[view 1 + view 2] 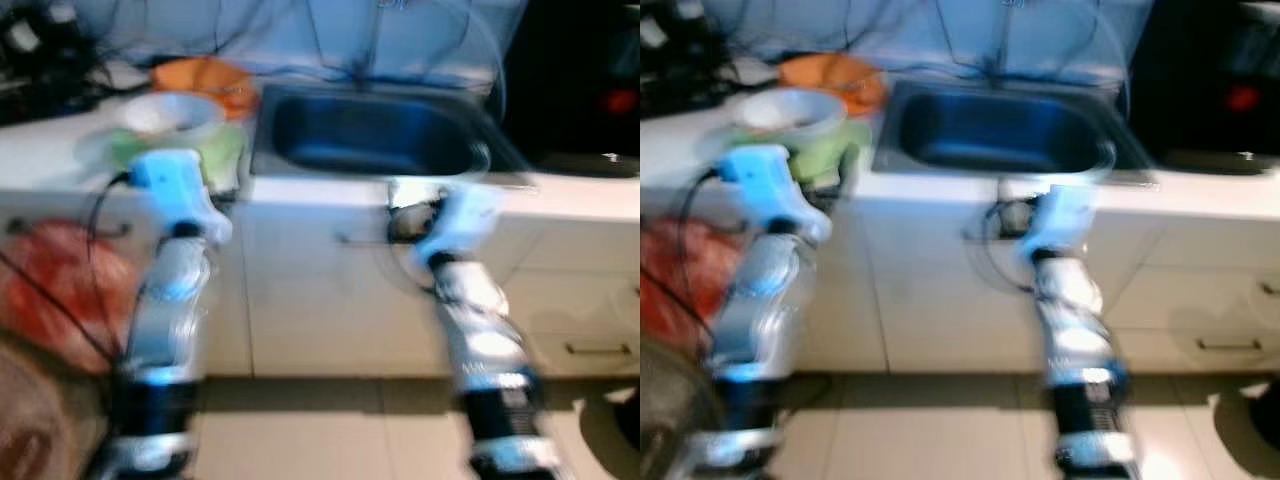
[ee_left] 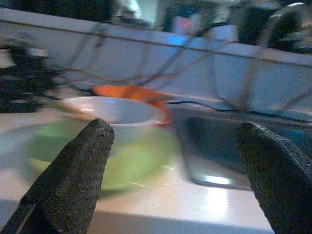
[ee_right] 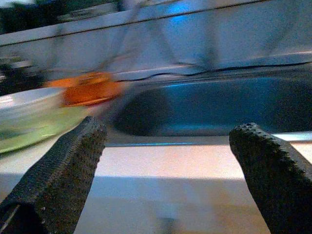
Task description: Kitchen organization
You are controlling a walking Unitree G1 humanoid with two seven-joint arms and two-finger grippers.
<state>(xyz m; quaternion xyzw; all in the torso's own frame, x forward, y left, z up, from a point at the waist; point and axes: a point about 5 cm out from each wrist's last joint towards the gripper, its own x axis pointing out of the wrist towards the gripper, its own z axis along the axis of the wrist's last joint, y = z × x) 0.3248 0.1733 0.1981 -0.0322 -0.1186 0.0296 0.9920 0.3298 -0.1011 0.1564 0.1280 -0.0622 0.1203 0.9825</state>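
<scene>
A white bowl [image 1: 168, 112] rests on a green plate [image 1: 218, 152] on the white counter [image 1: 40, 150], with an orange dish [image 1: 205, 75] behind them. The steel sink [image 1: 370, 135] lies to their right. My left gripper [image 2: 173, 129] is open, held just before the counter edge and facing the bowl [image 2: 109, 109] and plate [image 2: 136, 163]. My right gripper [image 3: 168, 127] is open too, level with the counter's front edge before the sink [image 3: 209, 107]. Nothing sits between either pair of fingers. The head views are blurred.
White cabinet doors [image 1: 320, 300] run below the counter, with a drawer handle [image 1: 597, 348] at the right. A red bag [image 1: 60, 285] hangs at the left. Dark clutter [image 1: 40, 50] fills the back left corner, and a dark surface [image 1: 590, 100] lies right of the sink. Cables cross the back wall.
</scene>
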